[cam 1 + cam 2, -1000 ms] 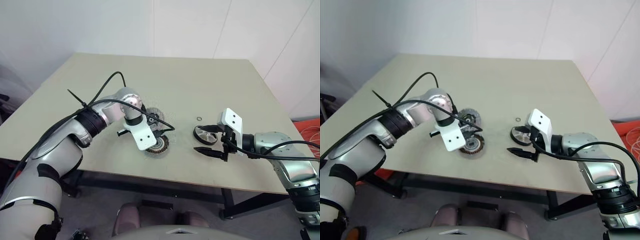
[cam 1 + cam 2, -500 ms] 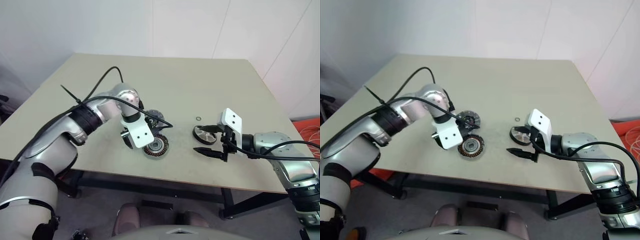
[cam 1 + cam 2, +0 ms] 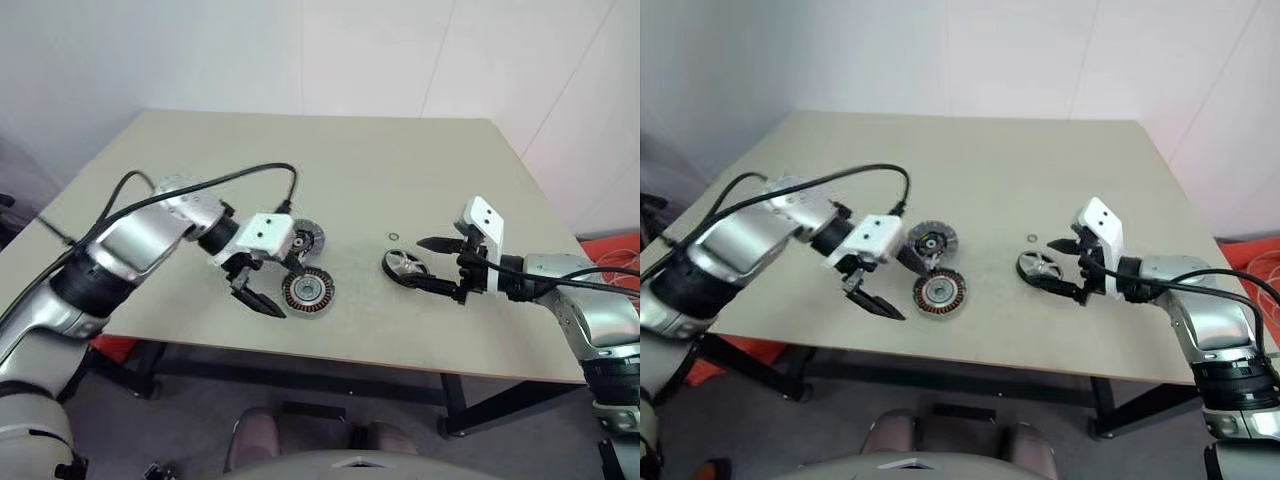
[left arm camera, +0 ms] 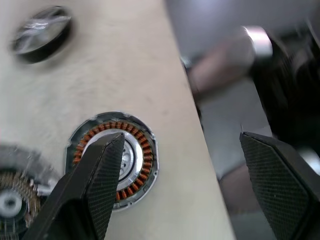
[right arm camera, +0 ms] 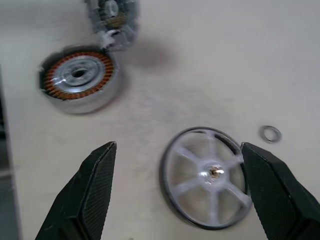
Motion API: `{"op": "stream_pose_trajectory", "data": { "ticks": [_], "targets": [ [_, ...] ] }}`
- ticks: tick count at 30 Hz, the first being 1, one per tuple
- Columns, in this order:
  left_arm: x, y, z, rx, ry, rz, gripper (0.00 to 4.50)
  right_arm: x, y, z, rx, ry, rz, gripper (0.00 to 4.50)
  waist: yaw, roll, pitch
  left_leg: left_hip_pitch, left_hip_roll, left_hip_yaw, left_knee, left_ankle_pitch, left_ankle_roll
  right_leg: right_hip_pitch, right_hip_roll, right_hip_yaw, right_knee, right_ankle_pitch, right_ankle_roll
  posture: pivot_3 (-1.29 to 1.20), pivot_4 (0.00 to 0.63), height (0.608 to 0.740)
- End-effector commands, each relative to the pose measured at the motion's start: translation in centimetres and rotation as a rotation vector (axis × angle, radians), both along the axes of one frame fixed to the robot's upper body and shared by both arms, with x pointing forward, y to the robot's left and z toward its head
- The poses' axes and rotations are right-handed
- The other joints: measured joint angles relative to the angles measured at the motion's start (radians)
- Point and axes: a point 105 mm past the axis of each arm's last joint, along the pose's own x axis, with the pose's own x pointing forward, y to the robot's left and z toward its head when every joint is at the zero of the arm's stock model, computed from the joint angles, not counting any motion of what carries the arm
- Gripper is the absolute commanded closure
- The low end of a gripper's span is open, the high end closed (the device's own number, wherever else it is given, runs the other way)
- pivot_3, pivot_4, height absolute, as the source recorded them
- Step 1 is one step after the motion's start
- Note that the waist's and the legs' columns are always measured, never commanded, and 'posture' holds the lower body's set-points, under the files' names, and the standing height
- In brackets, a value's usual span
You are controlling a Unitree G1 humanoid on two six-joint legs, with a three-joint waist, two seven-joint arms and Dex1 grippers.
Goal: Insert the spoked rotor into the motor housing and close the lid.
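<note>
The beige table (image 3: 400, 150) is seen from the head views. In the left third of the frame, a black cable (image 3: 215, 180) is looped over the left arm. The left gripper (image 3: 268, 290) is held left of centre, its two black fingers spread wide and empty, just beside the motor housing (image 3: 306, 290). The housing is seated flat near the table's front edge, below centre, copper windings exposed and nothing over them. The lid (image 3: 306, 238) is found directly above it in the frame, lying open and joined at the housing's edge, with the left gripper's white body (image 3: 264, 234) next to it.

Right of centre, the spoked rotor (image 3: 403, 266) is laid flat on the table, well apart from the housing. A small metal ring (image 3: 393, 236) is noted just above it. The right gripper (image 3: 436, 265) is positioned at the rotor's right side, fingers spread wide to either side of it; no grip is seen.
</note>
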Motion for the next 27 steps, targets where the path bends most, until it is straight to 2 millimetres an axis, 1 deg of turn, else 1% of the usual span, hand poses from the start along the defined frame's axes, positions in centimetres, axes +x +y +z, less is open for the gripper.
{"op": "stream_pose_trajectory", "data": {
  "ticks": [1,3,5,7,10,12,13,17,19,22,27],
  "targets": [
    [0.6,1.6,1.3,-0.106,-0.025,0.204,0.58,2.3,-0.2,1.3,-0.048,-0.083,-0.071,0.0,-0.008,0.0,0.0,0.0,0.0,0.0,0.0,0.001,-0.001,0.0,0.0,0.0,0.0,0.0,0.0,0.0,0.0,0.74],
    [1.6,2.5,1.5,-0.209,-0.04,0.343,0.58,3.5,0.2,1.2,-0.069,-0.082,-0.096,0.0,-0.011,0.0,0.0,0.0,-0.001,0.0,0.001,0.001,-0.001,0.0,0.001,-0.001,0.001,0.0,0.001,0.0,0.0,0.74],
    [3.4,4.1,2.1,-0.318,-0.075,0.521,0.58,5.5,0.4,0.5,-0.102,-0.06,-0.174,0.0,-0.013,0.0,0.0,0.0,-0.001,0.0,0.003,0.001,0.0,0.0,0.001,-0.001,0.002,-0.001,0.001,0.0,0.0,0.74],
    [4.0,5.3,2.1,-0.367,-0.088,0.621,0.58,7.0,0.7,0.0,-0.135,-0.054,-0.227,0.0,-0.023,0.0,0.0,0.001,0.0,-0.001,0.007,0.002,0.0,0.0,0.001,-0.002,0.004,-0.001,0.001,0.0,0.0,0.74],
    [3.6,6.7,1.4,-0.387,-0.069,0.68,0.58,8.4,1.4,-0.3,-0.148,-0.021,-0.262,0.0,-0.032,0.0,0.0,0.0,0.0,-0.002,0.011,0.001,0.001,0.0,0.001,-0.003,0.004,0.0,0.0,0.0,0.0,0.74],
    [3.0,7.9,0.6,-0.382,-0.045,0.728,0.58,9.3,1.7,-1.3,-0.201,0.045,-0.306,0.0,-0.037,0.0,0.0,-0.001,-0.001,-0.002,0.013,0.0,0.002,0.001,0.001,-0.003,0.004,0.0,0.0,0.0,0.0,0.74],
    [2.7,8.4,0.2,-0.381,-0.039,0.746,0.58,9.6,1.9,-1.5,-0.2,0.07,-0.322,0.0,-0.038,0.0,0.0,-0.001,-0.001,-0.002,0.013,0.0,0.003,0.0,0.001,-0.002,0.004,0.0,0.0,0.0,0.0,0.74],
    [1.9,9.4,-1.1,-0.36,-0.016,0.794,0.58,10.5,2.6,-2.3,-0.16,0.156,-0.383,0.0,-0.037,-0.001,0.0,-0.003,0.0,-0.002,0.012,-0.002,0.006,-0.002,0.001,-0.003,0.004,0.003,-0.005,0.0,0.0,0.74],
    [1.7,9.5,-1.5,-0.363,-0.005,0.807,0.58,10.8,3.0,-2.7,-0.145,0.187,-0.4,0.0,-0.035,0.0,0.0,-0.005,0.0,-0.002,0.012,-0.002,0.006,-0.003,0.001,-0.003,0.004,0.003,-0.006,0.0,0.0,0.74],
    [1.7,9.5,-1.5,-0.379,-0.008,0.815,0.58,11.0,3.1,-3.3,-0.144,0.215,-0.427,0.0,-0.034,0.0,0.0,-0.006,0.0,-0.002,0.012,-0.002,0.006,-0.004,0.001,-0.003,0.004,0.003,-0.006,0.0,0.0,0.74],
    [1.8,9.2,-1.3,-0.398,-0.016,0.825,0.58,11.2,2.6,-4.1,-0.149,0.243,-0.473,0.0,-0.035,0.0,0.0,-0.006,0.0,-0.002,0.012,-0.002,0.006,-0.004,0.001,-0.003,0.004,0.003,-0.006,0.0,0.0,0.74]
  ]
}}
